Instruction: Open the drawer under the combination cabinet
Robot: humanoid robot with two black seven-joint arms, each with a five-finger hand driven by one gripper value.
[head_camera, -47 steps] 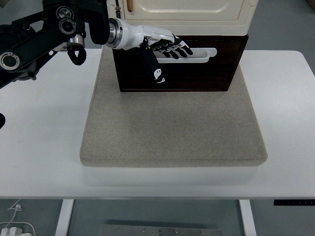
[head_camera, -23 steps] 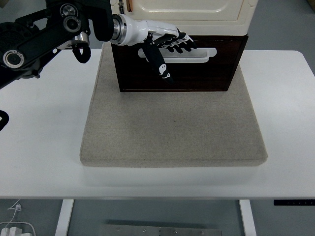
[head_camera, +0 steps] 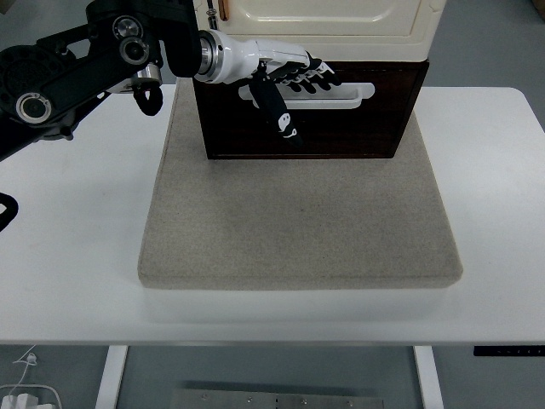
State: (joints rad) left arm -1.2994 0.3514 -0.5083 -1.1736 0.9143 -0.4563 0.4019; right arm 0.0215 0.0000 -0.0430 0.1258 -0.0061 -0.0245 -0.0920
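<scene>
Reaching across, left robot hand point(head_camera: 285, 81) fingers over drawer handle point(head_camera: 336, 94).

A white table point(head_camera: 77, 256) fills the view under even, soft light, with a grey felt mat point(head_camera: 298, 221) lying across its middle. Below the near edge, 2 white legs point(head_camera: 111, 377) drop to a grey floor point(head_camera: 51, 375), and a white cable point(head_camera: 21, 362) trails at lower left.

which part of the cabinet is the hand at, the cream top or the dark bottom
The dark brown drawer at the bottom: the left hand reaches its white handle. The cream upper section sits above, untouched.
</scene>
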